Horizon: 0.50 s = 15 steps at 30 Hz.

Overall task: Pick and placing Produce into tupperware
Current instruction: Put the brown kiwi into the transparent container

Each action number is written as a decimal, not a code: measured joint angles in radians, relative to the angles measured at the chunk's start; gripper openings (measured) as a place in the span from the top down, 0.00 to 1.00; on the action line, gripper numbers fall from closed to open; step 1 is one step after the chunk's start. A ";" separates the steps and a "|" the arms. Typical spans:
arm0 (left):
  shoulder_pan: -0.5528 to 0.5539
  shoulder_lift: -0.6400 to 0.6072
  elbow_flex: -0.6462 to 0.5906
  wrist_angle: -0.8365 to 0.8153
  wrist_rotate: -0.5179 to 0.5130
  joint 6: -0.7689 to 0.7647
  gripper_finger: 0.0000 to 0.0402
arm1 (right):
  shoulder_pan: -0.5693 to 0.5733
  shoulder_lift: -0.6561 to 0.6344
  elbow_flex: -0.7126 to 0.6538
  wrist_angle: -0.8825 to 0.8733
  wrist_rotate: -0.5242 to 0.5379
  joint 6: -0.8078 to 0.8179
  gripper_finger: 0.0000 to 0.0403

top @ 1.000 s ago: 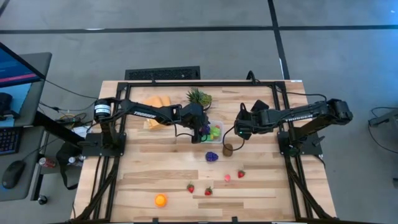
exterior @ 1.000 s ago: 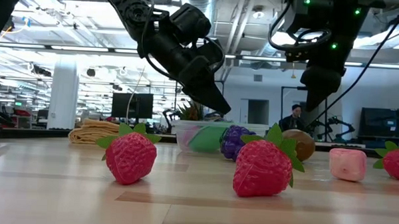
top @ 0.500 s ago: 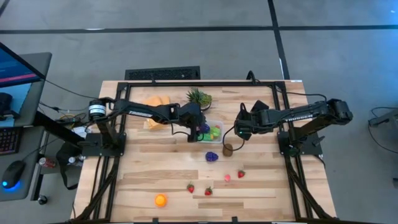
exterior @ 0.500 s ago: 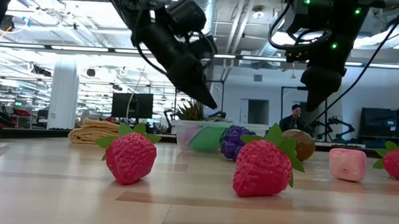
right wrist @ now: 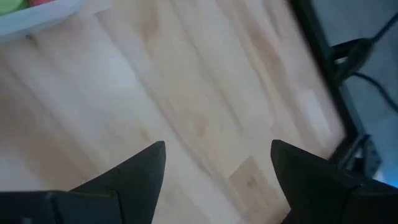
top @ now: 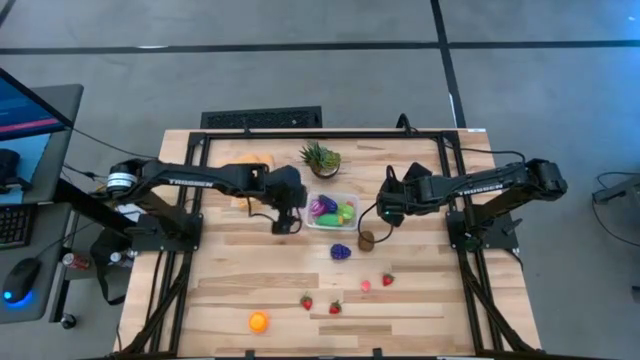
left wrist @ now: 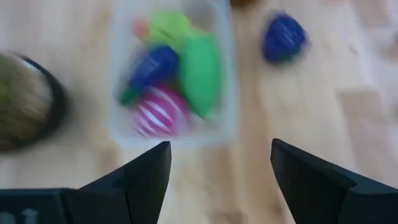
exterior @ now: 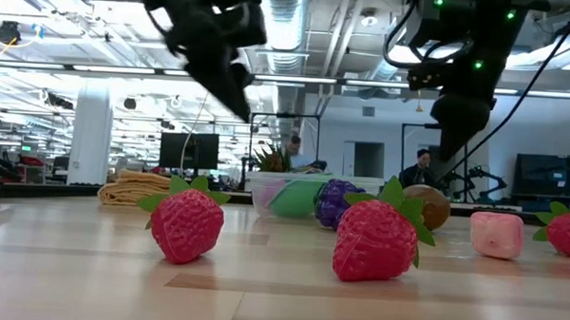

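The clear tupperware (top: 333, 226) sits at mid-table, holding green, purple and striped pink produce (left wrist: 180, 74). A purple fruit (top: 341, 251) and a brown one (top: 366, 240) lie just near of it. Three strawberries (top: 335, 307), a pink piece (top: 365, 285) and an orange (top: 259, 321) lie toward the near edge. My left gripper (top: 284, 226) hangs open and empty, raised left of the tupperware (left wrist: 227, 93). My right gripper (top: 386, 218) hangs open and empty to its right, over bare wood (right wrist: 186, 99).
A spiky green potted plant (top: 320, 158) stands just beyond the tupperware. A folded yellow-orange cloth (top: 250, 162) lies at the far left, partly under my left arm. A black frame (top: 330, 133) borders the table. Bare wood lies at the near left and near right.
My left gripper has drawn back from above the tupperware, rising and going toward the table's left edge, still open and empty. The produce and the tupperware lie as before.
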 joint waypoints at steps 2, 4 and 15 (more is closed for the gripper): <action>-0.023 -0.008 -0.019 -0.047 0.035 -0.036 0.34 | 0.004 0.000 0.000 -0.003 -0.036 0.000 0.29; -0.046 -0.018 -0.052 -0.079 0.053 -0.072 0.34 | 0.019 0.000 0.000 -0.016 -0.071 0.000 0.29; -0.158 -0.109 -0.269 -0.036 0.042 -0.266 0.34 | 0.188 0.000 0.000 -0.053 -0.151 0.073 0.29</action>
